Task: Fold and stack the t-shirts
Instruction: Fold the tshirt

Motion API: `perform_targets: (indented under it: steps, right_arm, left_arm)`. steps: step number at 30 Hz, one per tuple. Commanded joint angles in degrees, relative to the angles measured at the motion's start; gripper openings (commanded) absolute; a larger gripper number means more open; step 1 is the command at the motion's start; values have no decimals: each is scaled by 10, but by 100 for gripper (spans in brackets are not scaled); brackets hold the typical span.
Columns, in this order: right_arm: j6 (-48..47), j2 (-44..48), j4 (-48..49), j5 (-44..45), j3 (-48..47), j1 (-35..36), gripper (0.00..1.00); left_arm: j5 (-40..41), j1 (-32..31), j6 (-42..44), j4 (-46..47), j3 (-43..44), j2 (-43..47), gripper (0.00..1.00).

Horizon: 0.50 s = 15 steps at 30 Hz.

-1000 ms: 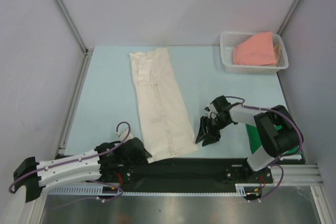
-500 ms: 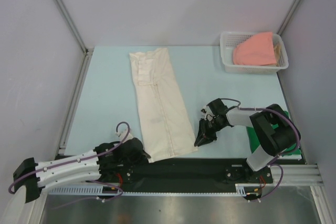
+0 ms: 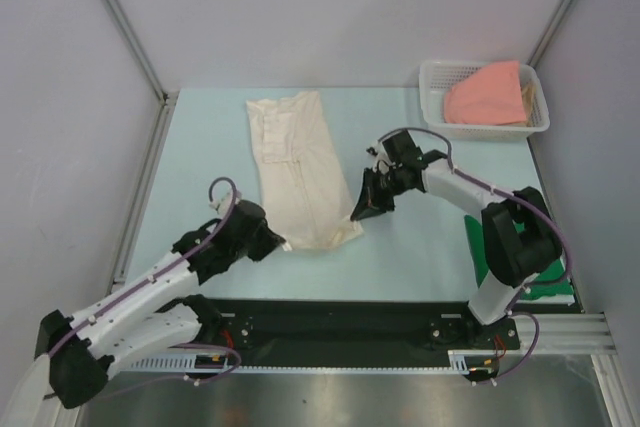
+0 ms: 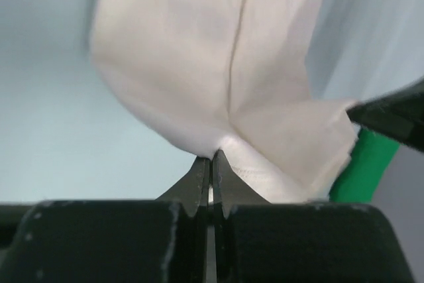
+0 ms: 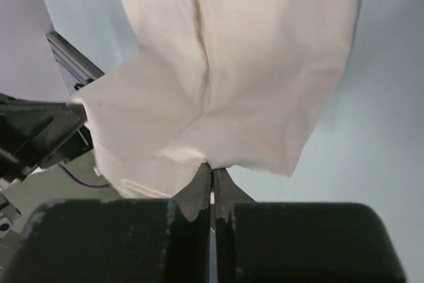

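Note:
A cream-white t-shirt (image 3: 295, 162), folded into a long strip, lies down the middle of the table. Its near end is raised off the surface and doubled back. My left gripper (image 3: 277, 243) is shut on the near left corner, and my right gripper (image 3: 358, 214) is shut on the near right corner. In the left wrist view the jaws (image 4: 211, 157) pinch cream cloth (image 4: 199, 51). The right wrist view shows the same grip (image 5: 212, 169) on the cloth (image 5: 252, 51). A salmon-pink t-shirt (image 3: 487, 94) sits in the basket. A dark green t-shirt (image 3: 478, 247) lies partly hidden behind the right arm.
The white lattice basket (image 3: 432, 119) stands at the far right corner. Grey walls and metal frame posts close in the table on three sides. The black base rail (image 3: 340, 322) runs along the near edge. Bare table (image 3: 200, 157) lies left of the cream shirt.
Both grippers closed on the cream shirt's near corners and carried that end up and away from the near edge. The right arm stretched farther out.

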State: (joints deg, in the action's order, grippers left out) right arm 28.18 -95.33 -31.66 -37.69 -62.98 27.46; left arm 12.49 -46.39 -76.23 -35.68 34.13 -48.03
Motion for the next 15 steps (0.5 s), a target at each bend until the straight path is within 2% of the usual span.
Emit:
perform_targets:
  steps: [1,2,6,7,11,15]
  right_arm:
    - [-23,-83,-30,9,-104,-17,0]
    - [-24,-107,-28,6,-137,-21,0]
    - [-36,-236,-60,-4,-304,-39,0]
    - [-38,-258,-74,-9,-368,-43,0]
    - [-43,-371,-129,-12,-490,-59,0]
    - [-38,-403,-119,-31,-529,-73,0]
  left_arm:
    - [-50,128,139,34,25,-48,0]
    - [-68,187,179,54,33,-60,0]
    - [-152,298,256,126,66,-162,0]
    - [-157,310,267,137,77,-182,0]
    - [-175,343,312,170,145,-281,0]
    - [-187,362,319,185,185,-338,0]
